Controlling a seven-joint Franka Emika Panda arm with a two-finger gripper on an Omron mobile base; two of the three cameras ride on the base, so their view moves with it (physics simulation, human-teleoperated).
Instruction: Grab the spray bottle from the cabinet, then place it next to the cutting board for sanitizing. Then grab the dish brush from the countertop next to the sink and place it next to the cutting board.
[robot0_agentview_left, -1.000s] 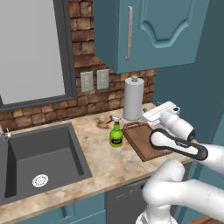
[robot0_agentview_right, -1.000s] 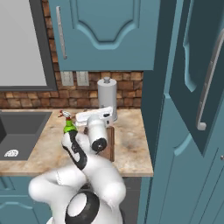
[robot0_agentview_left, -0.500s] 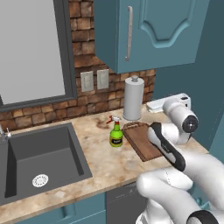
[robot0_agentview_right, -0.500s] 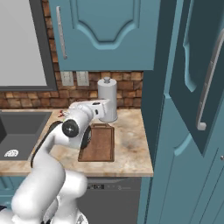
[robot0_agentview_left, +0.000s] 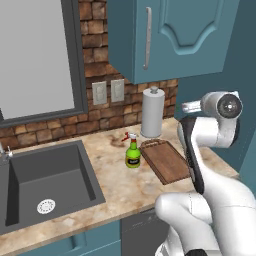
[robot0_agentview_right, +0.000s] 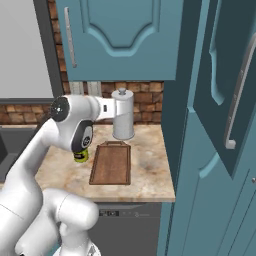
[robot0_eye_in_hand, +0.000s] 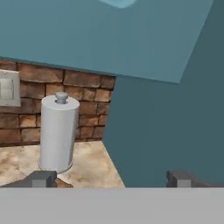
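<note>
Left base view shows the spray bottle (robot0_agentview_left: 132, 154) standing upright on the beige marbled table (robot0_agentview_left: 117, 187), just beside the left edge of the dark cutting board (robot0_agentview_left: 166, 161), with the paper-towel roll (robot0_agentview_left: 152, 112) behind the board against the brick wall (robot0_agentview_left: 107, 110) and the sink (robot0_agentview_left: 47, 182) well apart to the left. Hand view shows the pincer (robot0_eye_in_hand: 111, 178) released, its tips spread wide with nothing between them, facing the roll and the teal cabinet (robot0_eye_in_hand: 175, 127)
</note>
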